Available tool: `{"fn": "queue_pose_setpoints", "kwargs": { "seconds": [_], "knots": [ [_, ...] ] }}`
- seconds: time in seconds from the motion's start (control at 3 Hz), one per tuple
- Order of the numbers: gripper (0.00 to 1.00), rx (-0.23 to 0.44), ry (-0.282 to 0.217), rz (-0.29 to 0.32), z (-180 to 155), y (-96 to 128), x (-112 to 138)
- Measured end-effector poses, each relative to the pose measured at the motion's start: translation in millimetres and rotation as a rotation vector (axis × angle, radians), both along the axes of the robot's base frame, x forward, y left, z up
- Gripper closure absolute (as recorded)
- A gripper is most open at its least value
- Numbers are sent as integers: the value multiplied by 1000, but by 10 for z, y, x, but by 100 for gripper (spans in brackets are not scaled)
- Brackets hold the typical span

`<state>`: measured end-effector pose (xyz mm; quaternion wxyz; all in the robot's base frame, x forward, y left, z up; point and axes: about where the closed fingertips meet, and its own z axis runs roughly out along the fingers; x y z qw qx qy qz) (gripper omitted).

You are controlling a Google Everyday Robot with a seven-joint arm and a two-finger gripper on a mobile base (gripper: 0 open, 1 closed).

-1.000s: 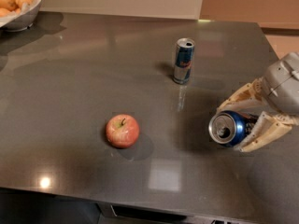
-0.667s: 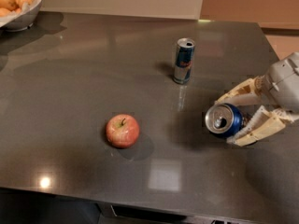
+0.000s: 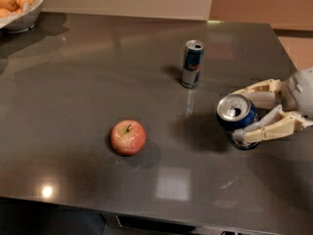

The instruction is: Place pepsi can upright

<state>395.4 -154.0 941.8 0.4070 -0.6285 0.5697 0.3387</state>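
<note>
Dark blue pepsi can (image 3: pixel 235 114), tilted with its silver top facing the upper left, is clamped between both fingers of the tool (image 3: pixel 240 116) at the frame's right.

Likely a kitchen: dark counter (image 3: pixel 88 82) held a fruit bowl (image 3: pixel 22 19), apple (image 3: pixel 128 137) and slim can (image 3: pixel 191 63); gripper (image 3: pixel 237 116) clasped pepsi can (image 3: pixel 234 107) at right edge.

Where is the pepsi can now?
Camera view, right side of the table: the pepsi can sits in the end effector, tilted, right of and nearer than the slim can.
</note>
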Motion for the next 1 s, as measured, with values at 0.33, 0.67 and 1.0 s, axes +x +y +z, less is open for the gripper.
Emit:
{"fn": "queue_pose_setpoints", "kwargs": {
  "seconds": [0.33,0.67,1.0],
  "knots": [
    [100,125,27,-51,13,-99,18],
    [100,213,31,-105,-51,-204,-2],
    [100,272,35,-130,-180,-276,-43]
  ]
}}
